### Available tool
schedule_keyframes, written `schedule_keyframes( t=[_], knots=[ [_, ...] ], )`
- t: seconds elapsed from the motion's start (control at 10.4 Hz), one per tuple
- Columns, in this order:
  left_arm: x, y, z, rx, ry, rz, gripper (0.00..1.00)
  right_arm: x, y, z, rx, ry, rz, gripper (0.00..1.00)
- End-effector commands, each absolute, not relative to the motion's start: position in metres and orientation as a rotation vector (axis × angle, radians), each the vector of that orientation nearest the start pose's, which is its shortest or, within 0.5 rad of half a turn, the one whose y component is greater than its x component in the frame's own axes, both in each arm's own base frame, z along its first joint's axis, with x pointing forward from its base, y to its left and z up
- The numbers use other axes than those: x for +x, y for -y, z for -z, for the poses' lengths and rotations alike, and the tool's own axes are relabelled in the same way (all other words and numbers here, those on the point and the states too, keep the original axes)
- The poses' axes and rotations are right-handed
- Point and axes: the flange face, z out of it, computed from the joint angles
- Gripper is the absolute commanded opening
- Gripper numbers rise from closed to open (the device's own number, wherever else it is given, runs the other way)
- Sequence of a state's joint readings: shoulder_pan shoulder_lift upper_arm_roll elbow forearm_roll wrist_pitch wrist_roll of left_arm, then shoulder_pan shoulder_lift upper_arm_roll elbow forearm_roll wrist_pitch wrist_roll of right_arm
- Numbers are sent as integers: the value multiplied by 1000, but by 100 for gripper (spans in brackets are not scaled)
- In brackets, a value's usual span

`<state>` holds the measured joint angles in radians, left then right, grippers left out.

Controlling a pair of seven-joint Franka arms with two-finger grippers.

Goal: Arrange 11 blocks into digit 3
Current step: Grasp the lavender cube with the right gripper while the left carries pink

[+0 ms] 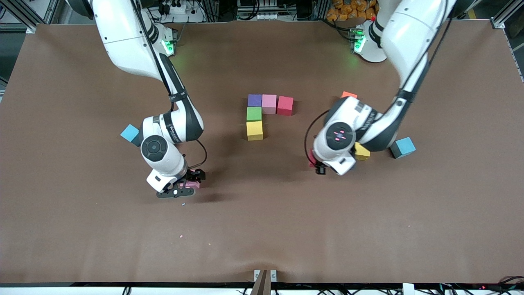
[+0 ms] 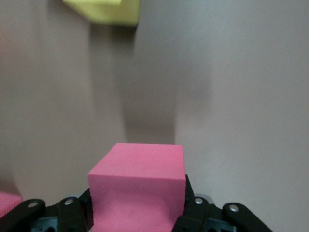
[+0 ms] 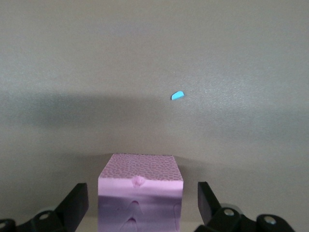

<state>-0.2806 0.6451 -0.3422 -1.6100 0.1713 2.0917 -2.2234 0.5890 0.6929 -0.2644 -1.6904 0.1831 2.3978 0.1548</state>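
Five blocks form an L in the table's middle: purple [image 1: 254,100], pink [image 1: 269,103] and red [image 1: 285,105] in a row, with green [image 1: 254,114] and yellow [image 1: 254,130] below the purple one. My left gripper [image 1: 318,167] [image 2: 137,203] is shut on a reddish-pink block [image 2: 137,188] [image 1: 312,159], low over the table toward the left arm's end. My right gripper [image 1: 186,185] [image 3: 142,203] stands open around a pink block [image 3: 141,193] [image 1: 194,184] on the table, with a gap at each finger. An orange block [image 1: 349,95] and a second yellow block [image 1: 362,151] [image 2: 104,9] lie beside the left arm.
Two light-blue cubes lie apart, one [image 1: 129,133] by the right arm and one [image 1: 403,147] by the left arm. A sliver of another pink block [image 2: 7,203] shows beside my left gripper. A tiny blue crumb [image 3: 177,95] lies on the brown table [image 1: 262,229].
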Motion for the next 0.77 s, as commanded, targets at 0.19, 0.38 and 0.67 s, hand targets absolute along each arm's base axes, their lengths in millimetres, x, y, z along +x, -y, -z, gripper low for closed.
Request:
schedule_keyframes(
  t=[0.19, 0.38, 0.67],
  knots=[
    [536, 413, -229, -2040, 2219, -116, 0, 638, -245, -185, -3163, 195, 79, 86],
    [524, 431, -222, -2020, 2258, -118, 0, 638, -246, -188, -3160, 194, 79, 21],
    [504, 449, -212, -1955, 2330, -113, 0, 633, -261, -213, -3146, 205, 63, 20]
  ],
)
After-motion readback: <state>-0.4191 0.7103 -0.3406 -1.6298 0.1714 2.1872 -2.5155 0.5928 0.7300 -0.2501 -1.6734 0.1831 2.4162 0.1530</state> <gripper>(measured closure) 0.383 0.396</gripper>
